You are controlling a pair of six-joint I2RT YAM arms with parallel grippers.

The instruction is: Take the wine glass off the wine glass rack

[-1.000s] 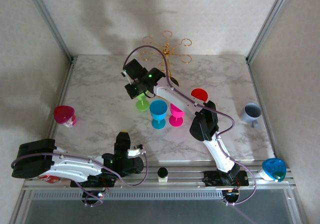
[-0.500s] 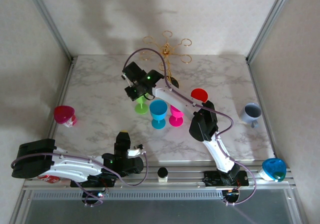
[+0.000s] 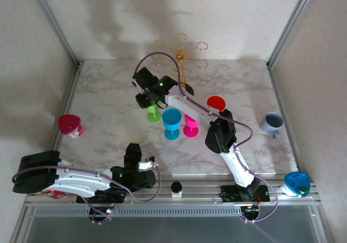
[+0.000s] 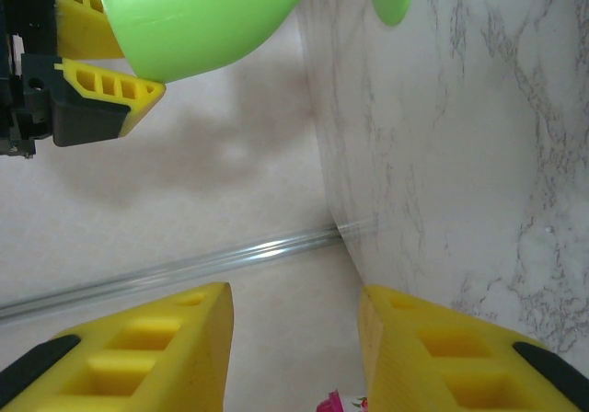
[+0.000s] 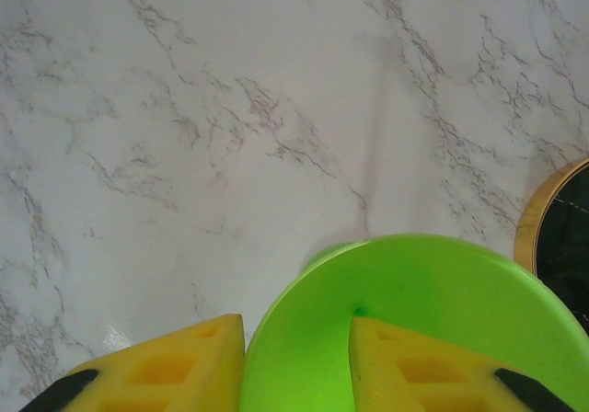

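The green wine glass [image 3: 154,113] stands upright on the marble table, left of the blue and pink glasses. My right gripper [image 3: 148,102] hovers over it, open. In the right wrist view its jaws [image 5: 296,325] straddle the rim of the green wine glass [image 5: 433,283], one finger inside the bowl and one outside. The gold wine glass rack [image 3: 181,53] stands at the back of the table, and an edge of its black base [image 5: 563,237] shows beside the glass. My left gripper [image 3: 133,145] rests near the front edge, open [image 4: 294,302] and empty, facing the green wine glass [image 4: 202,17].
A blue glass [image 3: 172,121] and a pink glass [image 3: 191,125] stand mid-table, with a red one [image 3: 216,102] behind my right arm. A crimson cup [image 3: 69,125] sits at the left edge, a grey mug [image 3: 272,122] at the right, and a blue cup [image 3: 296,183] at the front right.
My right gripper has opened its jaws off the green glass's rim and shifted slightly down. The glass stays standing on the table. The left arm has not moved.
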